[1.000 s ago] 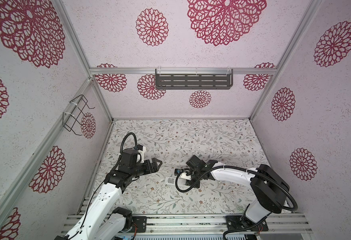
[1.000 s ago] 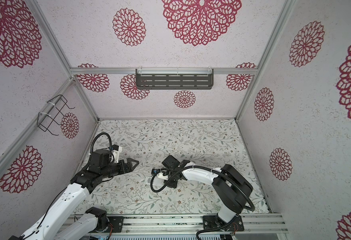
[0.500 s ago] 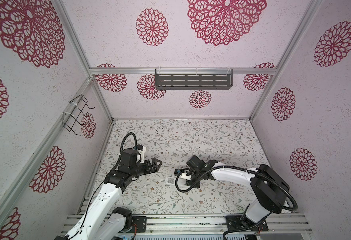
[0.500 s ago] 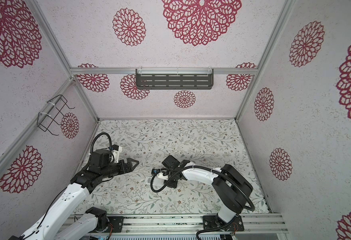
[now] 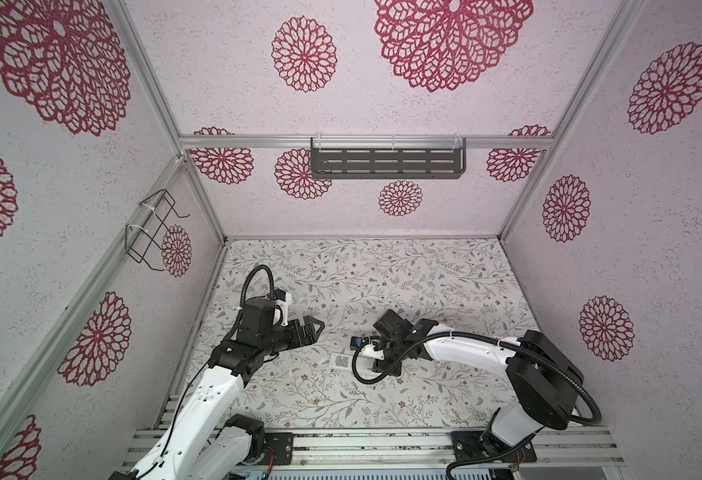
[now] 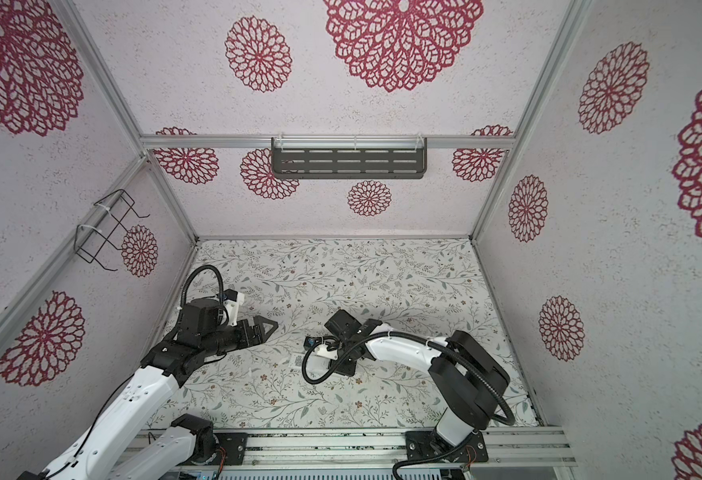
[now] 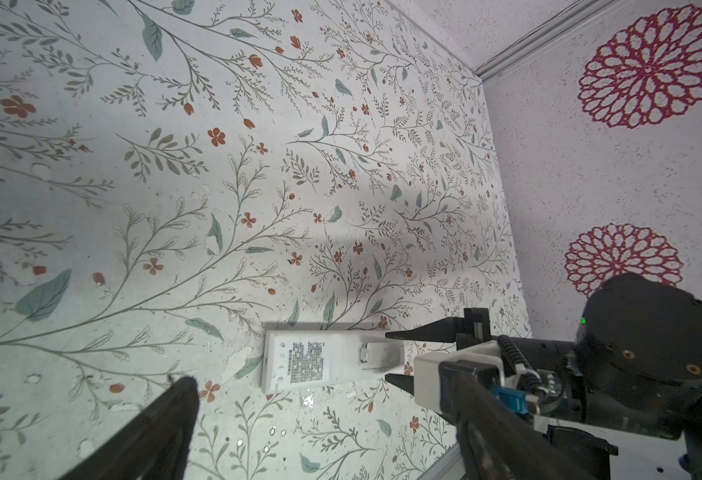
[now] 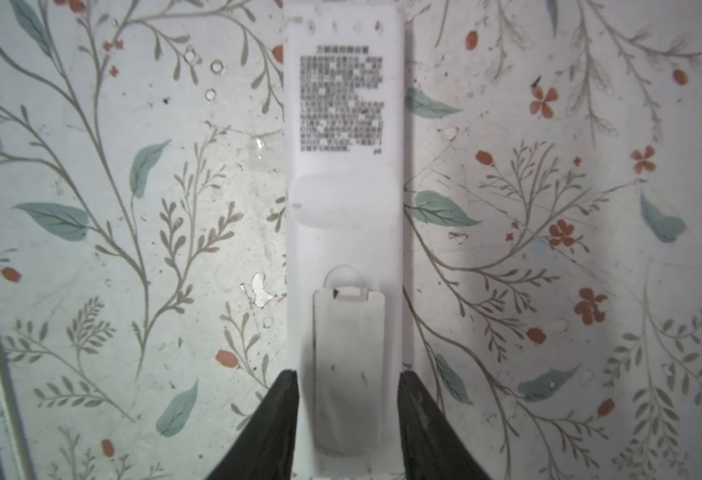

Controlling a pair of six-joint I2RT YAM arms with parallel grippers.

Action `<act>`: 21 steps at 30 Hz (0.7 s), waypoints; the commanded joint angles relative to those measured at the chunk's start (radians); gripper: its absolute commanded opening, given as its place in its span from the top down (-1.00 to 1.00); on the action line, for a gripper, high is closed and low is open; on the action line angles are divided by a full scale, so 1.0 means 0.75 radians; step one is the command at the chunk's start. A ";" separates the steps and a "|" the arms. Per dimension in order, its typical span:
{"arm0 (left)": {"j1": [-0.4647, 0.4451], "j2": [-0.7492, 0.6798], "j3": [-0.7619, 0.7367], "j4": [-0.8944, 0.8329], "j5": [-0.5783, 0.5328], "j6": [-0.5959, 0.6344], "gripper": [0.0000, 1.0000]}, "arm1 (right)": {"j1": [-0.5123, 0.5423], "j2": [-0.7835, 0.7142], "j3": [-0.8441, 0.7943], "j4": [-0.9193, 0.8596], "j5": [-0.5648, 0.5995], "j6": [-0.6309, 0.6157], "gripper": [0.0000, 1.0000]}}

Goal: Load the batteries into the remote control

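Floral tabletop (image 8: 549, 124); right hand (image 8: 348, 376) hides remote control (image 8: 345, 187) end.

You're looking into a robot test cell — a lab rig. A bare aluminium-profile frame (image 5: 249, 142) holds pale panels (image 5: 382, 108) printed with red flower medallions, and two white-and-black robot arms (image 5: 465, 353) stand bolted to a slotted aluminium rail (image 5: 366, 446) along the front edge of the floral-print table surface (image 5: 382, 270).

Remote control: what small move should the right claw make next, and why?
Probably lift the right claw straight up off the remote control. Its battery cover looks shut, and the fingers flank the cover end; whether they grip it is unclear.
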 commanded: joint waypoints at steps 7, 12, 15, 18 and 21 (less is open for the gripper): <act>-0.009 0.003 -0.015 0.066 0.044 -0.003 -0.95 | -0.012 -0.249 -0.010 0.035 0.109 0.416 -0.24; -0.009 0.000 -0.015 0.068 0.049 -0.003 -0.95 | -0.021 -0.185 0.134 -0.121 0.152 0.825 -0.39; -0.009 -0.004 -0.017 0.071 0.053 -0.004 -0.95 | -0.023 -0.162 0.163 -0.176 0.153 1.101 -0.56; -0.009 -0.010 -0.019 0.075 0.062 -0.007 -0.95 | -0.023 -0.174 0.129 -0.168 0.132 1.363 -0.68; -0.011 -0.019 -0.023 0.079 0.068 -0.009 -0.95 | -0.021 -0.198 0.067 -0.137 0.117 1.547 -0.97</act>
